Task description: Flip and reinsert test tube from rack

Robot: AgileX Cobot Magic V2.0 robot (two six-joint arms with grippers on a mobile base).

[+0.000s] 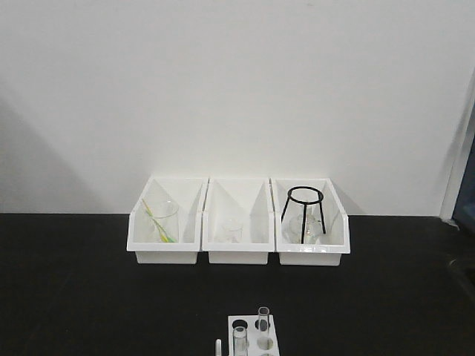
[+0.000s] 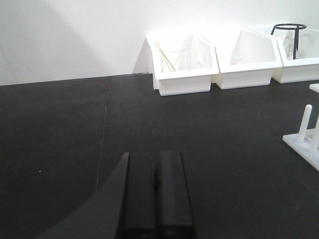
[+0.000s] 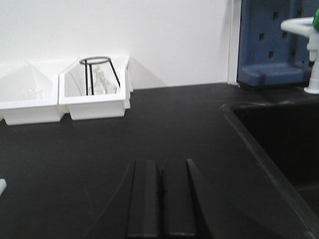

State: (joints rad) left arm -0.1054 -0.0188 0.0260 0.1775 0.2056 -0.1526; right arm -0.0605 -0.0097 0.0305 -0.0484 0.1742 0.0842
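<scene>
1. We see first the white wall (image 1: 237, 89), plain and matte, and we find no writing, label or brand on it or on any other thing.
2. The black table (image 1: 89, 297) is flat and matte, with a thin seam line that shows in the left wrist view.
3. In the right wrist view a dark sink basin (image 3: 284, 144) is sunk in the table at the right. Behind it stands a blue panel (image 3: 269, 45) with small square holes, and a white tap (image 3: 306, 30) with a green part on top.
4. Three white bins (image 1: 237, 222) of smooth plastic stand side by side against the wall, each with slanted walls. The left one holds a clear beaker (image 1: 162, 221) with a thin yellow-green rod. The middle one holds a small clear glass vessel. The right one holds a black wire tripod (image 1: 304, 211) with a round ring, and clear glassware beside it.
5. The left gripper (image 2: 155, 194) is black and blocky, and its two fingers are pressed together and hold nothing. It is over bare table, well apart from the rack.
6. The right gripper (image 3: 160, 196) looks the same, also pressed together and holding nothing.
7. The rack (image 1: 252, 337) is a small white plastic block with round holes, near the front edge of the table, in front of the bins.
8. The test tube (image 1: 263, 325), clear glass with a round open rim, stands upright in the rack. A second tube (image 1: 240, 341) stands near it.
9. A thin white peg (image 1: 218, 346) stands just beside the rack at the left.
</scene>
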